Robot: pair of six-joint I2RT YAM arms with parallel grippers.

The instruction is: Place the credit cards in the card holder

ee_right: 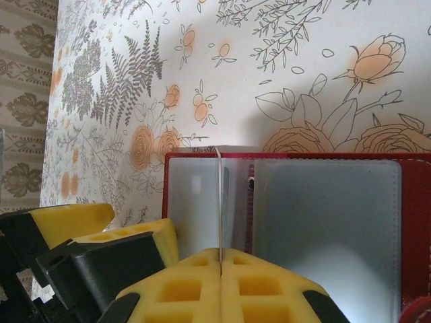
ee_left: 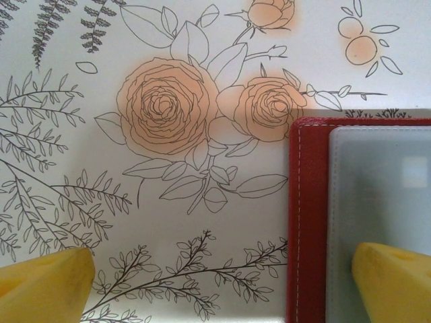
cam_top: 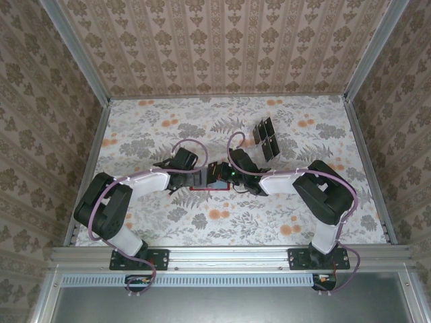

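The red card holder (ee_right: 202, 158) lies open on the table, its pale grey-blue pockets (ee_right: 323, 215) facing up. My right gripper (ee_right: 220, 257) is shut on one credit card (ee_right: 219, 202), seen edge-on and standing upright over the left pocket. My left gripper (ee_left: 222, 276) is open and straddles the card holder's (ee_left: 306, 222) edge, with one yellow finger (ee_left: 394, 282) over the pocket and the other (ee_left: 40, 286) over bare table. In the top view both grippers meet over the card holder (cam_top: 202, 189) at mid-table. More dark credit cards (cam_top: 264, 132) stand behind them.
A clear slotted rack (cam_top: 269, 147) holding the dark cards stands behind the right arm, right of centre. The floral tablecloth (cam_top: 161, 128) is bare around it. Patterned walls (cam_top: 40, 134) close in the left, back and right sides.
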